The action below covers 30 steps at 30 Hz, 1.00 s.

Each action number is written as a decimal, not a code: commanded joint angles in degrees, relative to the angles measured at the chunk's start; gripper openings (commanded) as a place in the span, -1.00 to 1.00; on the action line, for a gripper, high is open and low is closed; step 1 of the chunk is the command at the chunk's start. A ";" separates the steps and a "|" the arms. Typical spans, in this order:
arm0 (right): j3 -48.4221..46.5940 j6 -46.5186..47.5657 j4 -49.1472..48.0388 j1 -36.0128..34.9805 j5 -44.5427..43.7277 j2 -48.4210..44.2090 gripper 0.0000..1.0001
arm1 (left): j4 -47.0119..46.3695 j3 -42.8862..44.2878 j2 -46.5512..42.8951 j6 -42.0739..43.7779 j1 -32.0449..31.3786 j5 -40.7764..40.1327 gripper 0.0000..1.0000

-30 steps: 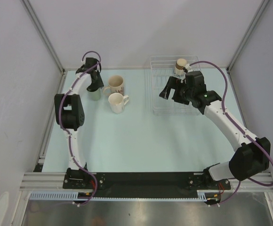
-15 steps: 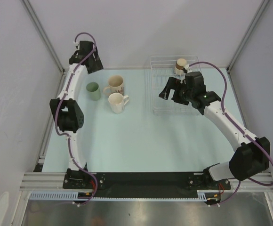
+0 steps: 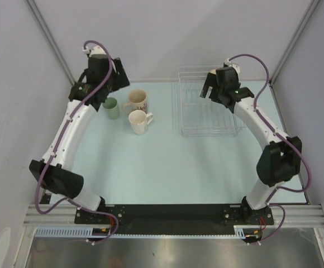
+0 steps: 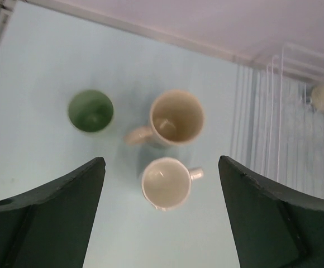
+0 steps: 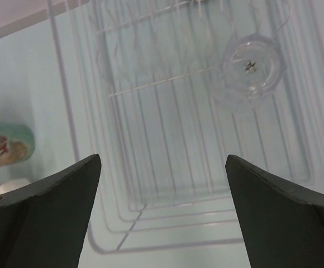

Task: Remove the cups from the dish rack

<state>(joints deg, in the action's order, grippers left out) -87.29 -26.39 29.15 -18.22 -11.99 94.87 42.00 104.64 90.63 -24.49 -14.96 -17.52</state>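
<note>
Both the left arm point(image 3: 72, 125) and the right arm point(image 3: 257, 120) are smooth white shells linked by bulky black joint housings, each bolted through a small mount onto the black base bar point(image 3: 173, 213), one at either end of it. A purple left cable point(image 3: 98, 43) and right cable point(image 3: 251, 56) run up each arm from the bar and loop loose over the black wrist blocks farthest from it. The left hand point(image 4: 162, 223) and the right hand point(image 5: 162, 215) each carry two broad, wedge-shaped fingers point(image 4: 44, 218) of very dark green-black.
</note>
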 commanded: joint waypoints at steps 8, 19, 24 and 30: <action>-18.62 4.15 7.59 2.22 -15.87 19.03 1.00 | -5.00 -23.86 -13.98 -3.63 -17.90 -4.02 0.77; -17.91 4.07 6.10 5.91 -16.05 21.84 1.00 | -4.82 -30.20 -22.08 -0.29 -19.05 -4.98 0.79; -19.76 4.16 6.45 7.14 -14.82 24.92 0.99 | -5.17 -30.55 -21.29 0.06 -19.05 -4.37 0.78; -20.82 4.07 4.53 8.46 -10.61 27.30 0.99 | -6.40 -32.39 -19.97 -1.34 -19.05 -0.86 0.78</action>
<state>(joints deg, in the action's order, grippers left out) -105.58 -22.26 35.77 -10.31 -24.97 121.19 37.80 73.28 69.93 -25.43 -33.74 -20.69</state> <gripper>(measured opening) 0.995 0.890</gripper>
